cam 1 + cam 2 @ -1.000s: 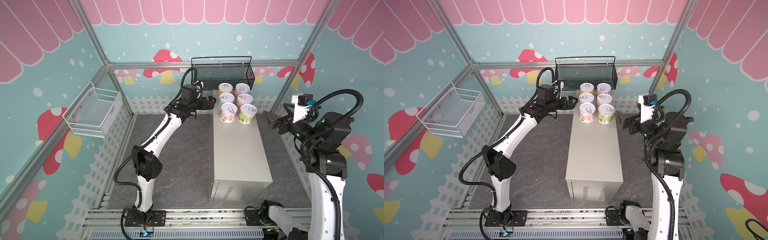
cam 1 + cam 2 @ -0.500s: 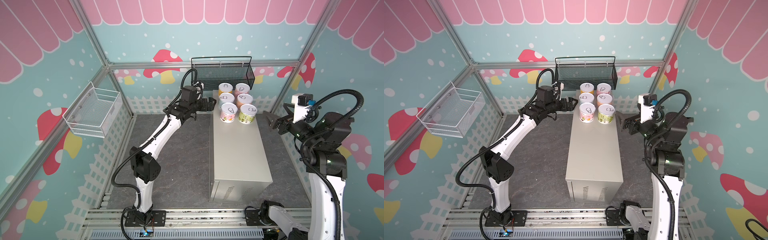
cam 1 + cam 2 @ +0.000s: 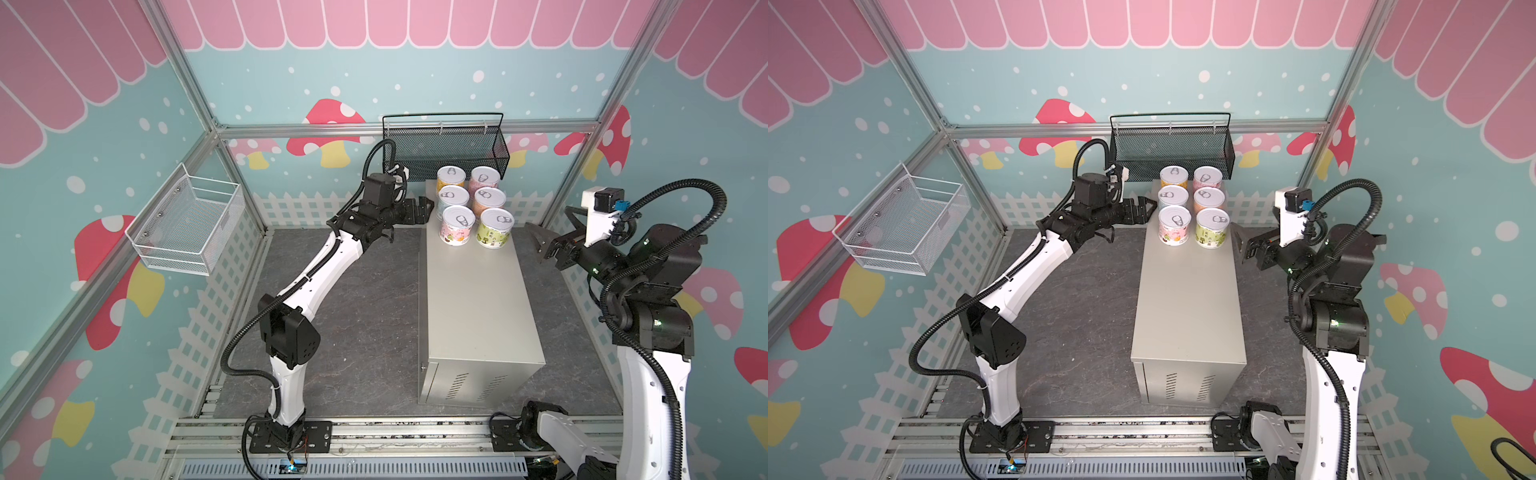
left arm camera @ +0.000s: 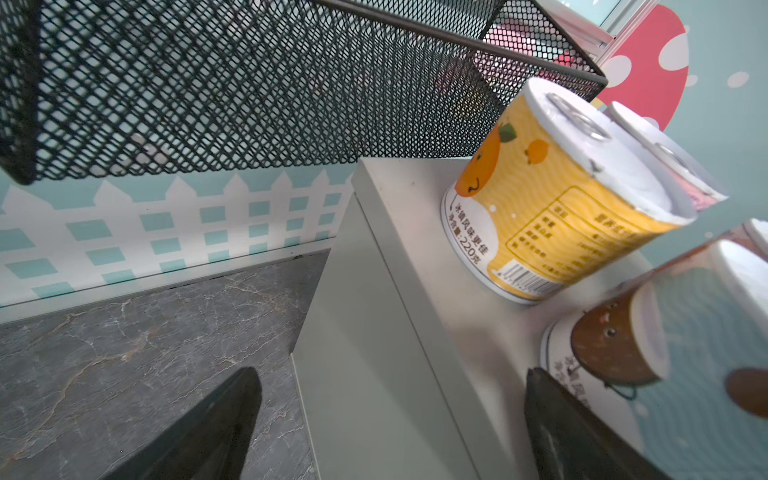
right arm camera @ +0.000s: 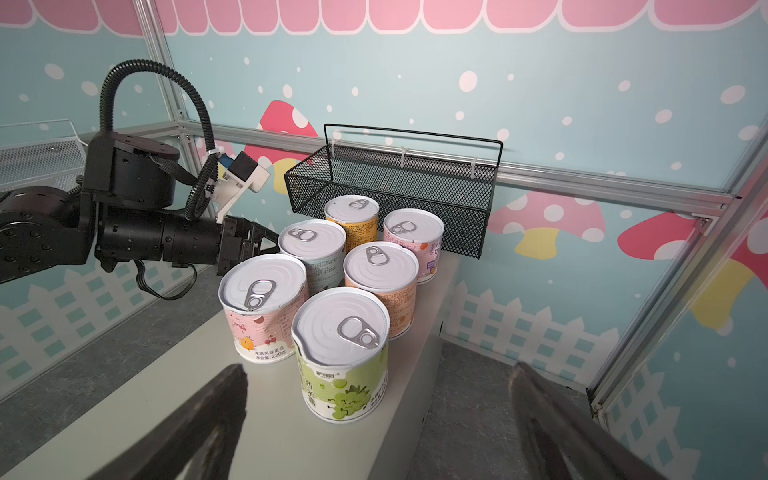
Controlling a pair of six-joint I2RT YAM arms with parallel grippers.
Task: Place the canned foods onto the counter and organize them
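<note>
Left gripper (image 3: 424, 210) is hanging released, its two tapered black fingers spread wide with nothing between them, right at the corner of the tabletop (image 3: 471, 291) at the end away from the vent slots. It is sitting just beside the light blue can (image 3: 453, 197); whether a fingertip is touching that can, I cannot tell. Right gripper (image 3: 548, 230) is gaping too, empty, off the opposite long edge of the tabletop, near the green can (image 3: 495, 226) but apart from it.

The tabletop is the flat, smooth top of a boxy beige-grey metal cabinet (image 3: 478, 382) with slotted vents on one end. All six cans are standing upright on it in three close pairs at the end away from the vents. The yellow can (image 3: 451, 178) and pink can (image 3: 484, 179) are farthest from the vents. The light blue and the orange can (image 3: 489, 199) are in the middle. The pink-white can (image 3: 457, 224) and the green are bordering the bare stretch. Each is a short cylinder with a pastel printed label and a ridged silver-white pull-tab lid.

Left arm is reaching in a long slant from its base, elbow bent, wrist lying level with the tabletop. Right arm is standing upright beside the cabinet, folding at the elbow and pointing its wrist sideways at the cans. A black mesh basket (image 3: 444, 149) is hanging just above the tabletop's can end.
</note>
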